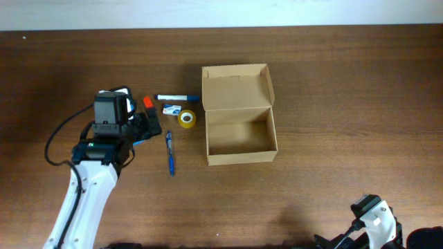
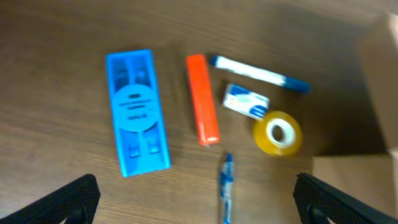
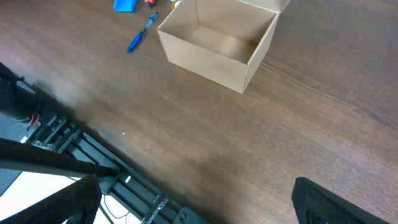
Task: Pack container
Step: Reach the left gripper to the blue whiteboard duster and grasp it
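Observation:
The tan cardboard container (image 1: pixel 239 131) stands open and empty at the table's middle, its flap lid tilted back; it also shows in the right wrist view (image 3: pixel 217 43). Left of it lie a yellow tape roll (image 1: pixel 187 118), a blue-capped white marker (image 1: pixel 176 97), a small blue-white item (image 1: pixel 172 109), a blue pen (image 1: pixel 169 153) and an orange marker (image 1: pixel 147 102). In the left wrist view a blue rectangular piece (image 2: pixel 137 112) lies beside the orange marker (image 2: pixel 203 99), tape roll (image 2: pixel 278 132) and pen (image 2: pixel 226 186). My left gripper (image 2: pixel 196 199) is open above these items, holding nothing. My right gripper (image 3: pixel 196 199) is open and empty over the table's front edge.
The table's front edge and dark metal frame (image 3: pixel 74 155) show below my right gripper. The right gripper (image 1: pixel 374 221) sits at the bottom right. A black cable (image 1: pixel 59 138) loops left of my left arm.

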`<state>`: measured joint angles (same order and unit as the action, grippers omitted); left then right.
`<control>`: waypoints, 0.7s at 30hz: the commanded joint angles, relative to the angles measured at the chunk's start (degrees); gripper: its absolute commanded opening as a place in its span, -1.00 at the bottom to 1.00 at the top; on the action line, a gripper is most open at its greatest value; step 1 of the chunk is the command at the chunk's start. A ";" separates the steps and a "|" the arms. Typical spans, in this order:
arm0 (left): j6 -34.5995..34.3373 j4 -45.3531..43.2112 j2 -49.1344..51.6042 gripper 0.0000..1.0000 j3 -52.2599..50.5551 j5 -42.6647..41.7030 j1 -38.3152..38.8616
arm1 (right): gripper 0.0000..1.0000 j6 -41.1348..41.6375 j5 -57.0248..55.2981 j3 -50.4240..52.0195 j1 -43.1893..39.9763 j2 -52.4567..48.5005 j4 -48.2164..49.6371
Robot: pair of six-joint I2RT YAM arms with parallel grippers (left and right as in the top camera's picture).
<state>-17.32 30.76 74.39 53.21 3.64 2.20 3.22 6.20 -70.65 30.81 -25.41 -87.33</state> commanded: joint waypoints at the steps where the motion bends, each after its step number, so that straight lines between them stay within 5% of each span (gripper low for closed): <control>1: -6.49 -0.17 4.11 0.99 0.90 5.95 -0.24 | 0.98 0.68 -0.46 0.11 0.31 -0.42 0.13; 9: -7.50 -3.65 15.10 0.99 0.90 11.61 -4.07 | 0.98 0.68 -0.46 0.11 0.31 -0.42 0.13; 14: 3.78 -10.03 17.92 0.99 0.90 4.70 -7.98 | 0.99 0.68 -0.46 0.11 0.31 -0.42 0.13; 21: 5.51 -12.57 24.87 0.99 0.90 2.56 -7.98 | 0.98 0.68 -0.46 0.11 0.31 -0.42 0.13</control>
<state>-13.02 19.18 97.58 53.25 7.18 -5.65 3.25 6.20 -70.63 30.81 -25.41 -87.31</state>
